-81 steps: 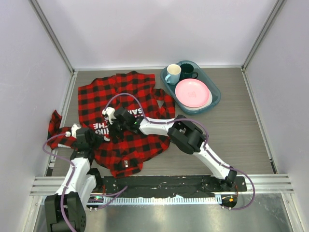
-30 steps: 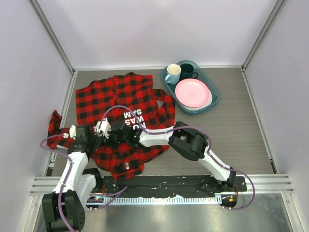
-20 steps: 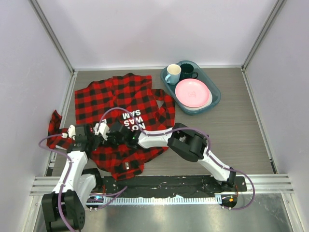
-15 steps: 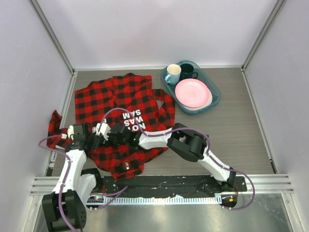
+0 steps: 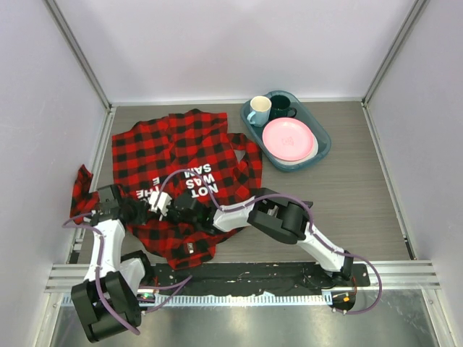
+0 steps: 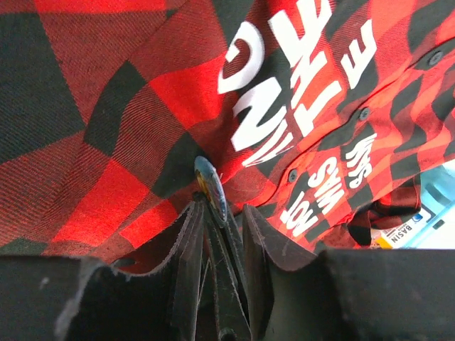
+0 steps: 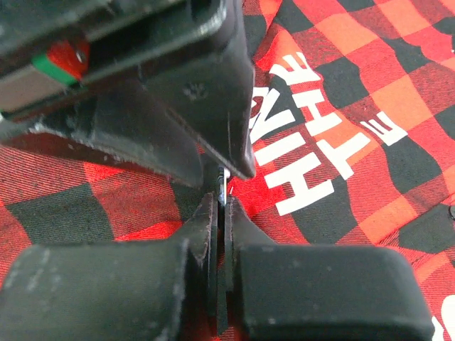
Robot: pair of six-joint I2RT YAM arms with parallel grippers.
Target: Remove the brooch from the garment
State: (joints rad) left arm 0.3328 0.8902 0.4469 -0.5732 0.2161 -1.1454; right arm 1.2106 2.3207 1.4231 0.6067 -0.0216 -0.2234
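The garment (image 5: 189,141), a red-and-black checked shirt with white lettering, lies spread at the left of the table. The brooch (image 6: 211,186) is a small oval piece seen edge-on, held in my right gripper's fingertips. My left gripper (image 6: 217,209) is part open with it at its fingertips. In the top view my left gripper (image 5: 139,210) and right gripper (image 5: 150,206) meet tip to tip over the shirt's lower left. My right gripper (image 7: 222,202) is shut on the brooch (image 7: 355,106), a pale sliver at its tips. The left gripper's fingers (image 7: 213,160) are just beyond.
A teal tray (image 5: 323,148) at the back right holds a pink plate (image 5: 288,139), a pale mug (image 5: 259,110) and a dark mug (image 5: 281,107). A shirt sleeve (image 5: 81,184) trails toward the left wall. The right arm's elbow (image 5: 282,217) hangs over the shirt's right hem.
Both grippers have moved together toward the near left, dragging the cloth. The left arm has turned at the wrist. More white lettering now shows beside the grippers.
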